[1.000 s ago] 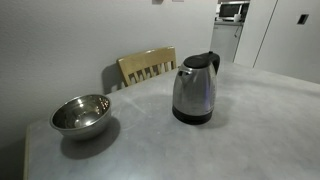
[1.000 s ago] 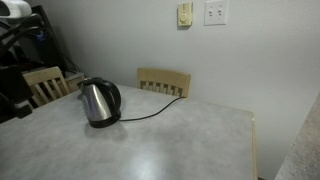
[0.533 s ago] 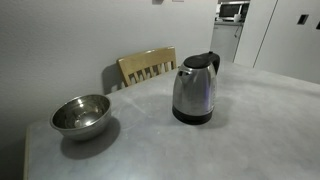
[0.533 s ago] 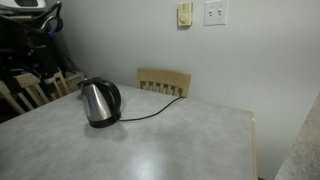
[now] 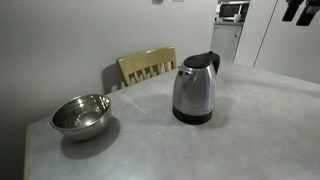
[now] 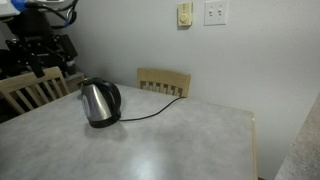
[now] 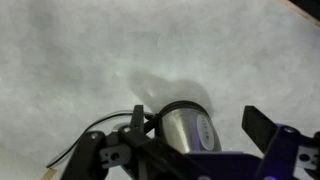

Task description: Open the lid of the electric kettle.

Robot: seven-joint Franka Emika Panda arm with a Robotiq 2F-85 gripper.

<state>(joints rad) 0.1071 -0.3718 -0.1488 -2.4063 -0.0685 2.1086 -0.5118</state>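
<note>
A steel electric kettle (image 5: 194, 90) with a black handle and base stands upright on the grey table, lid down. It also shows in an exterior view (image 6: 99, 101), with its black cord (image 6: 150, 112) trailing off toward the wall. My gripper (image 6: 50, 62) hangs high above and behind the kettle, apart from it. Only its tip shows at the top corner of an exterior view (image 5: 298, 10). In the wrist view the gripper (image 7: 193, 113) is open and empty, with the kettle (image 7: 185, 132) far below between the fingers.
A steel bowl (image 5: 80, 113) sits on the table (image 5: 250, 130) beside the kettle. A wooden chair (image 5: 148, 66) stands at the table's far edge by the wall; it also shows in an exterior view (image 6: 164, 82). Another chair (image 6: 25, 88) stands under the arm.
The arm has swung further into view in both exterior views, toward the space above the kettle. The kettle and bowl have not moved.
</note>
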